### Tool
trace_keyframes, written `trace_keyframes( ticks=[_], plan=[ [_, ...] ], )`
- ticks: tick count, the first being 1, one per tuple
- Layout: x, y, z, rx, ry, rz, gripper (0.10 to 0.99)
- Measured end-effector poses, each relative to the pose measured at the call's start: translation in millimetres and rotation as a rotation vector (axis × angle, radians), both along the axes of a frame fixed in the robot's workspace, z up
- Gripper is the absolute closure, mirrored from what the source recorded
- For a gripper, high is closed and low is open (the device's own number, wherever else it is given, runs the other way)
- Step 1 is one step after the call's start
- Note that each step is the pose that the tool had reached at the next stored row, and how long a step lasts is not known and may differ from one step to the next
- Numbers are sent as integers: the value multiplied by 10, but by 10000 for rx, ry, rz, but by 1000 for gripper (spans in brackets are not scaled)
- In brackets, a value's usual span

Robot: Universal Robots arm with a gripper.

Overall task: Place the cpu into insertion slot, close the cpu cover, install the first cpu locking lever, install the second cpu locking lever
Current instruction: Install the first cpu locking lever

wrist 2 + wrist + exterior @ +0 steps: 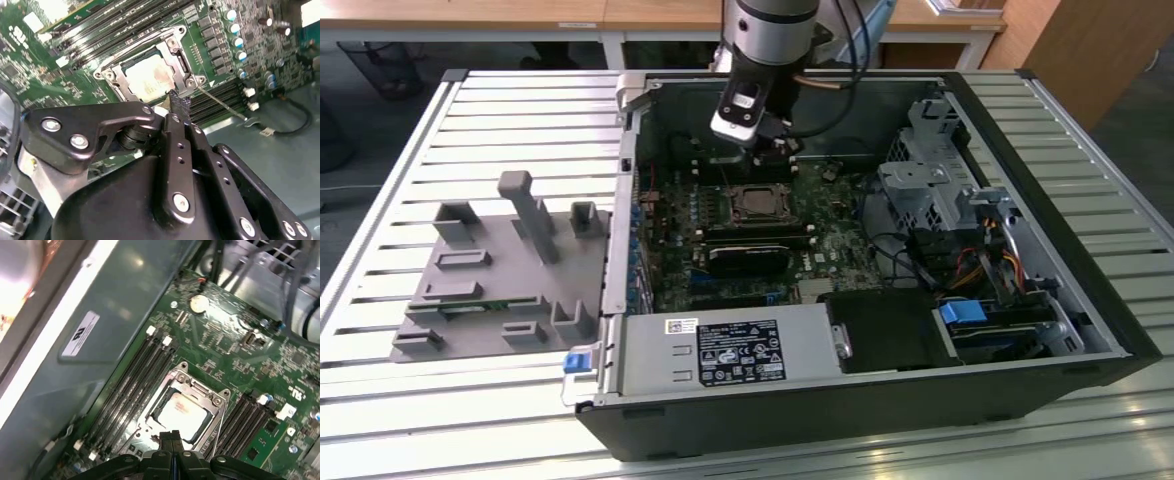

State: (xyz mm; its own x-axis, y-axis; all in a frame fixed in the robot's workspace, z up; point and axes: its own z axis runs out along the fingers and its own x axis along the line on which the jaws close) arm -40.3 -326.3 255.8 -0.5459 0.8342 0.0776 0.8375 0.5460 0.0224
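**Spotter:** Where's the chip?

**Me:** In the exterior view the insertion slot (pixel 731 205) sits mid-board; my gripper (pixel 770 150) hangs at twelve o'clock of it. In the second wrist view the cpu (pixel 146 80) lies flat in that slot; the cpu cover (pixel 176 56) is down around it, with the dull top showing through its opening; so I judge those two steps done.

**Spotter:** And the pincer?

**Me:** Fingers pressed together, with nothing between them that I can see; I reckon they're closed to make one narrow pusher. The tip sits just beside the slot's corner, where a locking lever (pixel 222 104) roots.

**Spotter:** Is it latched?

**Me:** It doesn't look it; the thin rod angles away from the cover, out over the memory slots (pixel 227 92); I'd call it free.

**Spotter:** Anything nearby?

**Me:** A grey tray (pixel 480 270) sits on the slatted table (pixel 454 420) at nine o'clock of the case (pixel 854 400); it's well apart from the work.
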Motion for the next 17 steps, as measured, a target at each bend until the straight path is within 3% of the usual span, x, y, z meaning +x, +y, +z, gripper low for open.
trace_keyframes(
  ticks=[6, 13, 17],
  plan=[
    [0, 0, -1, 0, -14, 1048, 980],
    [0, 0, -2, -12, -279, 1926, 980],
    [0, 0, -1, -6, -299, 2628, 980]
  ],
)
